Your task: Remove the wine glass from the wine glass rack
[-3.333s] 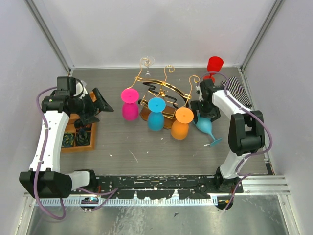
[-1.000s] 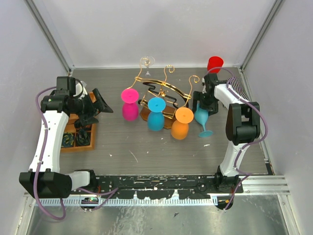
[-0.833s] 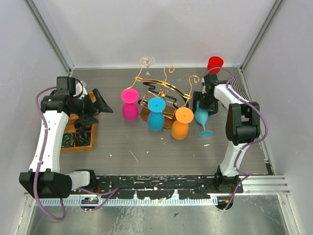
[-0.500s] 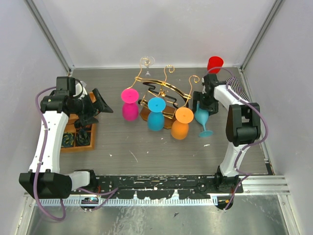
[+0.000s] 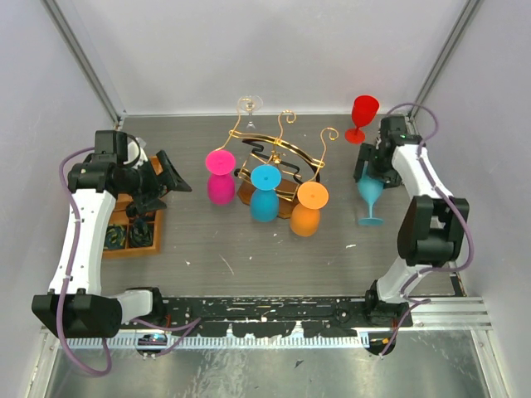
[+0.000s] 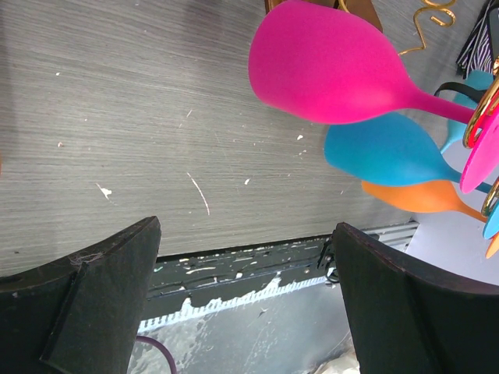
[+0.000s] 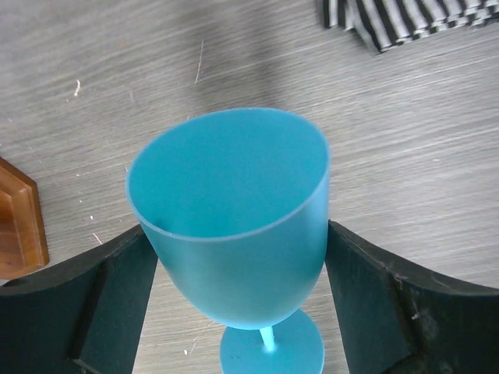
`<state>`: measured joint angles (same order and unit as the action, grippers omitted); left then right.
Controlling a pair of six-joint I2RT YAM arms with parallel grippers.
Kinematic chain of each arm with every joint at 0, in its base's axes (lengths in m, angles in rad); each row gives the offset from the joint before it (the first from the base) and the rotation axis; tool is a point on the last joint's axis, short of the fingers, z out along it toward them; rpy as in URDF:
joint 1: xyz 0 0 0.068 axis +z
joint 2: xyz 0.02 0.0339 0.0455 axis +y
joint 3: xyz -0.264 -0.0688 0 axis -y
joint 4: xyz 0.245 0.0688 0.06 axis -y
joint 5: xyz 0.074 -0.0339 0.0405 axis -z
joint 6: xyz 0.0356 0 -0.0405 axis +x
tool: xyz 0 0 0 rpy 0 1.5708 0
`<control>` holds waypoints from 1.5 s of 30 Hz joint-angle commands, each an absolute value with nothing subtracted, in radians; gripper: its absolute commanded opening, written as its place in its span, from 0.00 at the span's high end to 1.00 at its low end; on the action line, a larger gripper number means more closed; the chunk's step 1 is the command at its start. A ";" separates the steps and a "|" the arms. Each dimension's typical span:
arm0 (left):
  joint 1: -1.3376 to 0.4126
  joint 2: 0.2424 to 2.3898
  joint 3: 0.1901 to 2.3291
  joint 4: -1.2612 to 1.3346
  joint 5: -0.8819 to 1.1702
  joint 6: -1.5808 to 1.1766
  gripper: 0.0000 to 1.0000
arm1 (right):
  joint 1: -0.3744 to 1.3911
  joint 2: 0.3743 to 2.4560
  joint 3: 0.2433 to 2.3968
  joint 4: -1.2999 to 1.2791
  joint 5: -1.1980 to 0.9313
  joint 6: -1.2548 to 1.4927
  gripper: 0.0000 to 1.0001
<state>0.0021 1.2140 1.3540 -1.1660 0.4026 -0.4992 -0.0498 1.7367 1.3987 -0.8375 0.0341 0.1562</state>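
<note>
Standing glass: teal wine glass (image 5: 370, 191) upright, off the wine glass rack (image 5: 280, 151), well right of it.
Right end effector (image 7: 238, 234): pinching its bowl from both sides.
Left end effector (image 6: 248, 227): spread, empty.
Handling: likely light, smooth, tippy; hold mid-bowl, gently.

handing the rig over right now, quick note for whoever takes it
Left gripper: open, empty, left of the wine glass rack.
Right gripper: shut on the bowl of the held blue wine glass, which is upright, right of the rack and near the red glass.
Done: that glass is off the rack.
Left: set it down and release; I cannot tell if its foot touches the table. The pink glass, hanging blue glass and orange glass hang on the rack.
</note>
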 commanded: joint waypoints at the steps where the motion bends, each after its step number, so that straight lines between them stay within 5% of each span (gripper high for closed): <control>1: 0.002 1.194 1.352 -1.156 0.416 -0.495 0.01 | -0.075 1.602 1.422 -0.782 0.058 0.142 0.29; 10: 0.003 1.189 1.347 -1.159 0.397 -0.487 0.01 | -0.080 1.420 1.214 -0.364 0.088 0.151 0.29; 19: 0.003 1.212 1.339 -1.130 0.395 -0.495 0.01 | -0.081 1.321 0.859 0.373 0.086 0.141 0.28; 45: 0.002 1.334 1.388 -1.004 0.410 -0.511 0.02 | -0.134 1.833 0.829 1.253 -0.118 0.139 0.26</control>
